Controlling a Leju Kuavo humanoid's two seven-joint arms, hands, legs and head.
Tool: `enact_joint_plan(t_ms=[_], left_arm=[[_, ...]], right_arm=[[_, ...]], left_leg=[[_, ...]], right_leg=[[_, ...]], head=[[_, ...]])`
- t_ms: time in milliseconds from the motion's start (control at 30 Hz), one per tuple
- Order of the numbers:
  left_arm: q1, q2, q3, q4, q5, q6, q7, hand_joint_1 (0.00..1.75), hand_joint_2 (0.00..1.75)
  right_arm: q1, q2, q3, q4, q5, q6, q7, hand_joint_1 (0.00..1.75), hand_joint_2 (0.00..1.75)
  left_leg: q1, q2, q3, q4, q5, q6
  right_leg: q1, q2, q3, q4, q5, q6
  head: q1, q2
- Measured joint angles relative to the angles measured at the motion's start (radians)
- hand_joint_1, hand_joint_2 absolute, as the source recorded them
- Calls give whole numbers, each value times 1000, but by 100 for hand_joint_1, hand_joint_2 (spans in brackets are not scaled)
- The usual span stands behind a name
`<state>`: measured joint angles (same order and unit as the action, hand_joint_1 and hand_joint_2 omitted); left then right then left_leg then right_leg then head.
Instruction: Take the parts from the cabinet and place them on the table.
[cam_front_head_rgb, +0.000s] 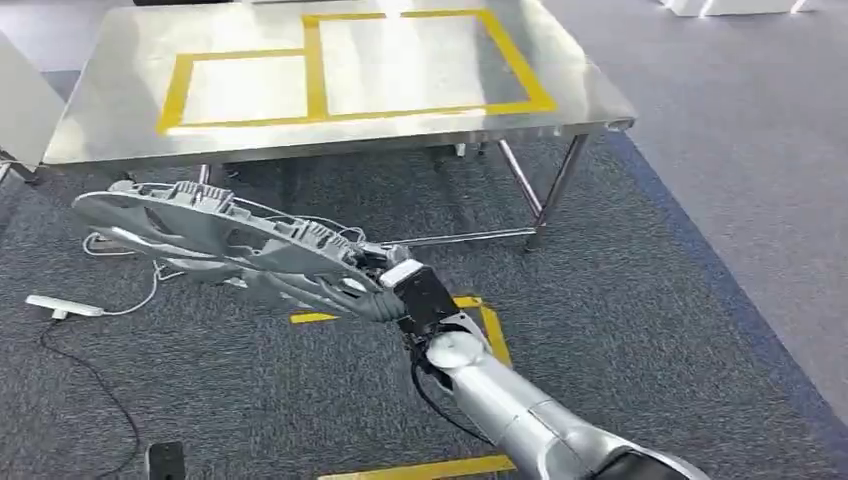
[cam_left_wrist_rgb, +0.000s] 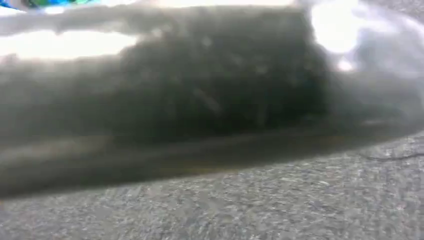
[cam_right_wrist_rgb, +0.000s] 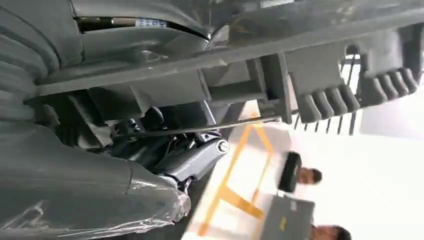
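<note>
Right robot hand gripping grey part aloft

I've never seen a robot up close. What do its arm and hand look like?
The right arm is a smooth, silver, tube-like limb with a rounded silver joint, a thin black cable looping beside it, and a black boxy wrist block. The right hand is dark grey.

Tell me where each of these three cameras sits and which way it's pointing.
Head view: high on the body, looking down at the steel table; right arm and robot hand hold the grey part.
Left wrist view: low, blurred, facing carpet.
Right wrist view: behind the right robot hand, under the part.
Shared: the grey part, in head and right wrist views.
</note>
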<state>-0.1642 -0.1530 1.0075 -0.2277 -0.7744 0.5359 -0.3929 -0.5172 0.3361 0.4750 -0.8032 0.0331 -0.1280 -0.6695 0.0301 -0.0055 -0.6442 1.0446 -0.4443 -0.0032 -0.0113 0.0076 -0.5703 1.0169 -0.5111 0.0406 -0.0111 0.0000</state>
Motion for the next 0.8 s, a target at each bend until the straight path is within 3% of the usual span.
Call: enact_joint_plan(t_ms=[67, 133, 167, 200, 233, 300, 367, 433, 500, 533, 567, 600, 633, 700, 733, 767, 800], left_arm=[[-2, 2, -5, -2, -1, 2, -1, 0, 0], [-7, 2, -9, -2, -1, 2, -1, 0, 0], [-8, 2, -11, -2, -1, 2, -1, 0, 0], [-7, 1, -11, -2, -1, 2, -1, 0, 0], [-6, 2, -11, -2, -1, 2, -1, 0, 0], [-7, 0, -15, -2, 0, 2, -1, 0, 0], [-7, -9, -21, -1, 0, 2, -1, 0, 0], [-6, -13, -26, -2, 0, 3, 0, 0, 0], [-6, -12, -27, -2, 0, 3, 0, 0, 0], [-10, -12, -28, -2, -2, 3, 0, 0, 0], [-12, -12, -30, -2, -3, 3, -1, 0, 0], [-15, -12, -33, -2, -9, 4, 0, 0, 0], [-15, -12, -36, -2, -12, 4, 1, 0, 0], [-11, -12, -42, -2, -20, 6, 4, 0, 0], [-10, -12, -44, -2, -21, 8, 4, 0, 0], [-10, -12, -47, -2, -21, 9, 4, 0, 0], [-12, -12, -52, -2, -21, 10, 4, 0, 0]], right_arm=[[-1, -2, -2, -29, 19, -40, -8, 175, 175], [-4, -2, -7, -55, 24, -59, -13, 175, 175], [-3, -5, -12, -72, 29, -73, -12, 175, 175], [-3, -8, -15, -79, 33, -83, -8, 175, 175], [-2, -10, -19, -84, 34, -89, -4, 175, 175], [-2, -19, -35, -101, 31, -102, 9, 175, 175], [-4, -21, -51, -123, 44, -150, 2, 175, 175], [-10, -22, -60, -138, 57, -186, -4, 175, 175], [-8, -23, -68, -150, 59, -194, -5, 175, 175], [-5, -24, -72, -156, 60, -199, -5, 175, 175], [-1, -25, -76, -162, 61, -206, -5, 175, 175], [0, -27, -82, -168, 61, -220, -7, 175, 175], [1, -28, -88, -175, 61, -227, -8, 175, 175], [16, -35, -105, -199, 61, -245, -8, 175, 175], [24, -40, -111, -209, 63, -254, -8, 175, 175], [33, -44, -116, -217, 69, -267, -8, 175, 175], [40, -45, -121, -224, 76, -284, -9, 175, 175]], left_leg=[[-6, -2, 16, -2, -9, 14], [-17, -2, 30, -2, -22, 27], [-23, -2, 39, -2, -31, 31], [-27, -3, 48, -2, -38, 33], [-30, -4, 58, -2, -46, 35], [-35, -10, 88, -3, -68, 40], [-37, -12, 109, -5, -88, 39], [-37, -14, 111, -15, -99, 28], [-39, -10, 132, -24, -94, 24], [-45, -11, 135, -19, -94, 23], [-45, -9, 111, 22, -77, 24], [-43, -8, 54, 108, -62, 19], [-42, -8, 7, 171, -77, 15], [-38, -8, -76, 258, -163, 4], [-35, -8, -93, 258, -178, -2], [-32, -7, -95, 231, -161, -9], [-28, -6, -80, 173, -116, -15]], right_leg=[[-1, -6, -31, 73, -16, 2], [3, -6, -141, 244, -64, -3], [8, -6, -196, 314, -87, -11], [13, -5, -227, 339, -94, -18], [19, -5, -239, 336, -86, -25], [40, -3, -210, 207, 12, -49], [66, -3, -150, 23, 143, -78], [68, -3, -128, 5, 115, -81], [67, -4, -116, -11, 121, -86], [58, -4, -96, -24, 121, -85], [55, -3, -84, -32, 121, -85], [50, -5, -74, -38, 115, -87], [49, -4, -69, -38, 108, -86], [44, -4, -52, -38, 90, -84], [42, -2, -40, -37, 80, -82], [39, -1, -26, -34, 68, -78], [35, -1, -11, -31, 54, -71]], head=[[6, 0], [7, 0], [7, 0], [7, 0], [7, 0], [7, 0], [7, 0], [7, 0], [8, 0], [5, 0], [6, 0], [4, 0], [6, 0], [5, 0], [5, 0], [5, 0], [5, 0]])
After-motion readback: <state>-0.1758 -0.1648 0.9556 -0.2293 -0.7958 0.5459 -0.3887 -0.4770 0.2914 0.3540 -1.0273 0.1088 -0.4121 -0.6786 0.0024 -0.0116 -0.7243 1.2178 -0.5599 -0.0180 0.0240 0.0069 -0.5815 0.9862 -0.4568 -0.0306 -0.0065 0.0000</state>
